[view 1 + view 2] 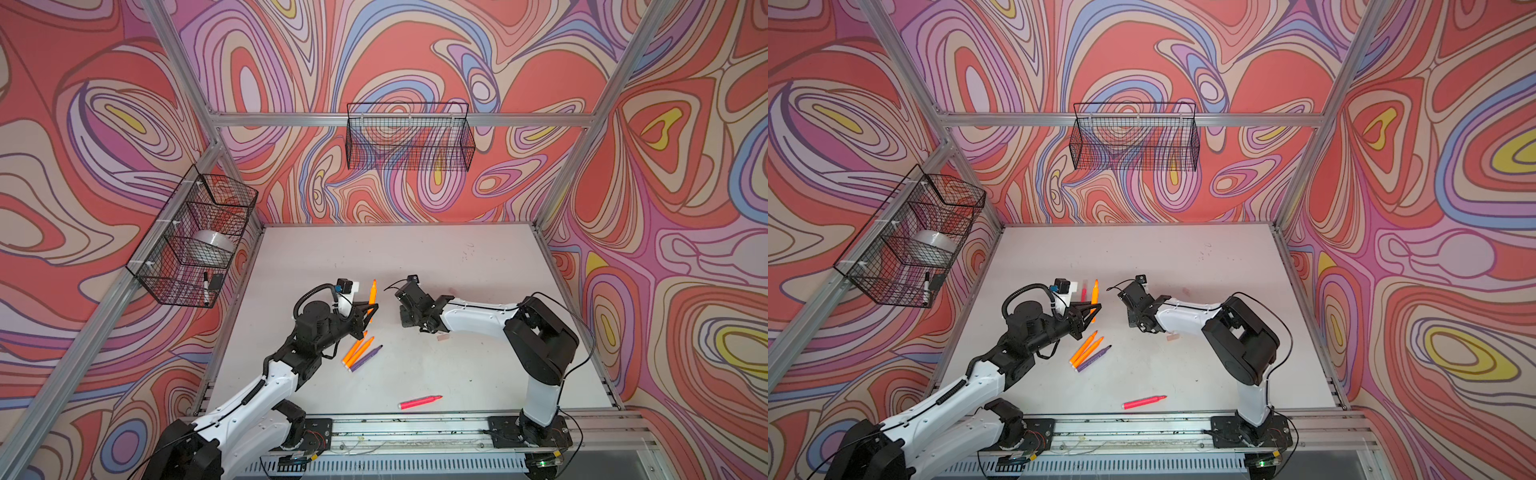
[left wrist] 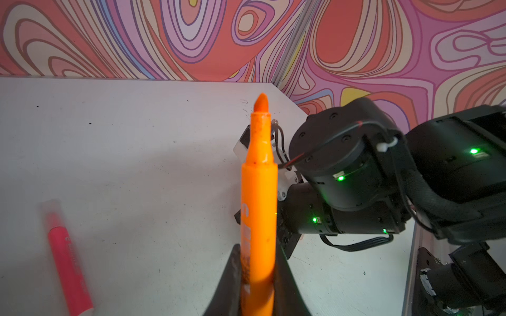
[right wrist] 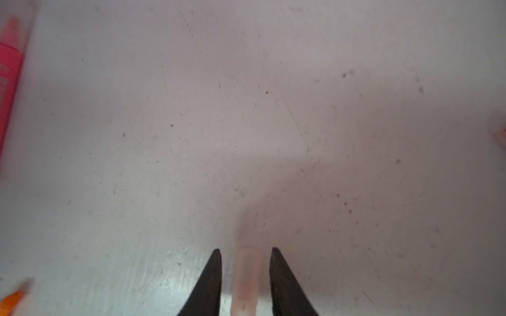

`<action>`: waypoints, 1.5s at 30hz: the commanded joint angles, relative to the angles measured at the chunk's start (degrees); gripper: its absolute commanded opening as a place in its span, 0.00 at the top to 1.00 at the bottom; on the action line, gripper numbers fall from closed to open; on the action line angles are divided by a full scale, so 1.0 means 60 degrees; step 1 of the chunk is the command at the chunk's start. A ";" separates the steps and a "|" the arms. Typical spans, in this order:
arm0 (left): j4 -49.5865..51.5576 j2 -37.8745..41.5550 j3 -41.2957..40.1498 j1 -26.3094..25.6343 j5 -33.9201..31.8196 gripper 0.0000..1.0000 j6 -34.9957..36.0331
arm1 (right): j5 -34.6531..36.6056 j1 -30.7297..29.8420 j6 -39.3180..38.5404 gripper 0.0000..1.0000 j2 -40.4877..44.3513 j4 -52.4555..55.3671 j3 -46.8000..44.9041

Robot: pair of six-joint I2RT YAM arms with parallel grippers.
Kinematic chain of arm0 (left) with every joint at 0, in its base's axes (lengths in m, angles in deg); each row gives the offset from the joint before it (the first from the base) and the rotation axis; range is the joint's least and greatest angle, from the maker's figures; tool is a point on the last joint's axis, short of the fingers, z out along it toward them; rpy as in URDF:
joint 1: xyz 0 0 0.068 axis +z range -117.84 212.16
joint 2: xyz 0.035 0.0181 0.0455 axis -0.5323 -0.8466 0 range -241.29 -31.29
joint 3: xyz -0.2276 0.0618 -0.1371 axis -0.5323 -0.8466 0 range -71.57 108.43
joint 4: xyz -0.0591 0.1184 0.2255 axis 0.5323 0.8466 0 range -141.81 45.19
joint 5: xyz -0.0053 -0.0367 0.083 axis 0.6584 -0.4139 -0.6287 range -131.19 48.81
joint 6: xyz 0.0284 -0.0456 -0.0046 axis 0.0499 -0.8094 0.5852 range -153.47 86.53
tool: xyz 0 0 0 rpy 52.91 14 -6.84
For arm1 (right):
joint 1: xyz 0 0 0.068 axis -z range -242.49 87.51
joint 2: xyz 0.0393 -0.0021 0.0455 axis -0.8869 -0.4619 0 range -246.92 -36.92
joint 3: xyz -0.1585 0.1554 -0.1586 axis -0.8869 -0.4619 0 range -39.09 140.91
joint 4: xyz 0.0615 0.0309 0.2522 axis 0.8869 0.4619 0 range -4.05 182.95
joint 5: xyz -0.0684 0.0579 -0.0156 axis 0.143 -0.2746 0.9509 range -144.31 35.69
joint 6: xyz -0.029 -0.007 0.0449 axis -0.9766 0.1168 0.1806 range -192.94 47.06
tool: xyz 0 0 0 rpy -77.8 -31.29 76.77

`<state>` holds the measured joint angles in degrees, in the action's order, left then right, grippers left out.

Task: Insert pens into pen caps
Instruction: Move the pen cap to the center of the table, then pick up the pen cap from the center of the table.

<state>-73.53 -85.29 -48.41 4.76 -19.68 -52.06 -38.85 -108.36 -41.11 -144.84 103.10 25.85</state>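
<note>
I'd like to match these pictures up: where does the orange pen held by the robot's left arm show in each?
Top view: the orange pen in the left fingers, above mid-table.
Top view: same place.
Left wrist: centre, clamped between the fingers.
Right wrist: an orange blur at the edge; cannot tell whether it is this pen.
Shared landmark: the white table.

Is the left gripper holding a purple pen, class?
No, the left gripper is clamped on an orange pen.
</note>
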 commanded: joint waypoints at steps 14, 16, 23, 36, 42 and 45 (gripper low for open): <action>-0.0229 -0.0010 -0.0079 -0.0017 -0.0036 1.00 0.0081 | 0.0188 0.0013 0.0231 0.79 -0.0712 0.0643 0.0396; -0.0252 0.0019 -0.0097 -0.0010 -0.0063 1.00 0.0067 | 0.0182 0.0013 0.0244 0.80 -0.0726 0.0644 0.0394; -0.0319 0.0221 -0.0244 -0.0010 -0.0091 1.00 0.0059 | 0.0182 0.0021 0.0368 0.89 -0.0312 0.0516 0.0153; -0.1065 0.0093 -0.0389 -0.0005 0.0942 1.00 -0.0280 | 0.0522 0.0013 0.0602 1.00 0.3689 -0.1966 -0.1735; -0.2460 -0.0647 -0.0451 -0.0568 0.1080 1.00 -0.0841 | -0.0294 0.0020 0.0265 1.00 0.4991 -0.4185 -0.2168; -0.2770 -0.1050 -0.0292 -0.1406 0.0487 1.00 -0.0629 | -0.0757 0.0013 0.0173 1.00 0.5174 -0.5186 -0.2083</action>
<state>-84.26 -90.10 -50.44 -0.53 -15.19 -55.73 -40.07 -108.31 -38.97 -114.52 80.43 14.10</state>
